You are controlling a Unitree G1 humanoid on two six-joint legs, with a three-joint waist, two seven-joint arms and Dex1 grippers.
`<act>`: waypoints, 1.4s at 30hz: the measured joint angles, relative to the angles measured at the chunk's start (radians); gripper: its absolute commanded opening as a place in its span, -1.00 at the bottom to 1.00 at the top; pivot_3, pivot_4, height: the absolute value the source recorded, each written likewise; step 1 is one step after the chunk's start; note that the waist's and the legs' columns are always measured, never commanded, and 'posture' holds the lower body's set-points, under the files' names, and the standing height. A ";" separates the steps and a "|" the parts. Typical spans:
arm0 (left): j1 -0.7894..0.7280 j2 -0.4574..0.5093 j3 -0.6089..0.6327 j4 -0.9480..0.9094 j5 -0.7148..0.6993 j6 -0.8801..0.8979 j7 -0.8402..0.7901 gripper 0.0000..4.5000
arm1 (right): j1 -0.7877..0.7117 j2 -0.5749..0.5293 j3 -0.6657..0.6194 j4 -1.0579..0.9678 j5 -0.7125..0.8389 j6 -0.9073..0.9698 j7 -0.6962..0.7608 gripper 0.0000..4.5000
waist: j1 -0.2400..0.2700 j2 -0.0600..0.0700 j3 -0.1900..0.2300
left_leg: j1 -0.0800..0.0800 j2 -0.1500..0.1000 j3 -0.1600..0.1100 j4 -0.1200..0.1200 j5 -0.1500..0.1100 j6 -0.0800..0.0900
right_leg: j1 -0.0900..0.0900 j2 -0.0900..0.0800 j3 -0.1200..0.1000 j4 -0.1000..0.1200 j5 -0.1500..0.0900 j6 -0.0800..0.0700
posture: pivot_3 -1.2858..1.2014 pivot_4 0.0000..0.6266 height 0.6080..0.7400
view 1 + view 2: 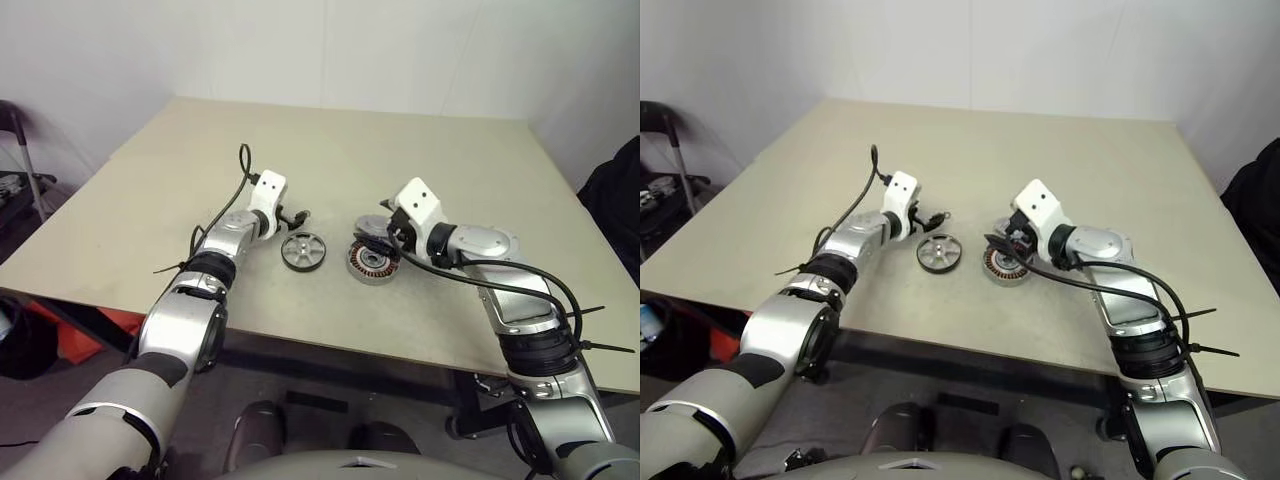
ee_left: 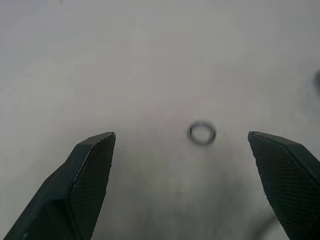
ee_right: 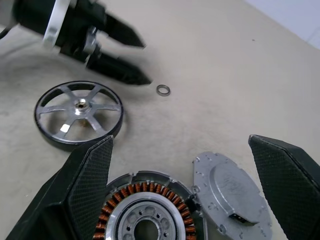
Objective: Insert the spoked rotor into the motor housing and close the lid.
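Note:
The spoked rotor [image 1: 303, 251] lies flat on the table, with a black rim and silver spokes. Just to its right stands the motor housing [image 1: 372, 263], its copper winding showing. The lid [image 3: 230, 195] lies flat right beside the housing, on its far side. My left gripper [image 1: 297, 217] hovers open just behind the rotor, pointing at a tiny thin ring [image 2: 202, 134] on the table. My right gripper [image 3: 180, 137] is open and empty, hanging low over the housing and lid. From the head it partly hides the lid.
The beige table [image 1: 400, 140] stretches far back behind the parts. Its front edge runs close below the rotor and housing. A chair [image 1: 15, 150] stands off the left side, and a dark object [image 1: 615, 200] sits beyond the right edge.

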 measured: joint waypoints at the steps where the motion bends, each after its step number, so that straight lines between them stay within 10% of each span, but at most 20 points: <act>1: -0.004 -0.004 0.000 0.015 0.006 0.000 0.006 1.00 | 0.000 0.000 0.000 0.000 0.003 0.002 -0.007 0.98 | 0.001 0.000 0.000 | 0.000 0.000 0.000 0.000 0.000 0.000 | 0.000 0.000 0.000 0.000 0.000 0.000 | 0.03 -1.00 1.00; 42: -0.080 -0.116 0.043 0.127 0.076 0.015 0.069 1.00 | -0.015 -0.006 -0.010 0.057 0.077 0.006 -0.112 0.98 | 0.017 0.000 0.000 | 0.000 0.000 0.000 0.000 -0.001 0.001 | 0.001 -0.001 -0.001 -0.001 0.000 0.000 | 0.03 -1.00 1.00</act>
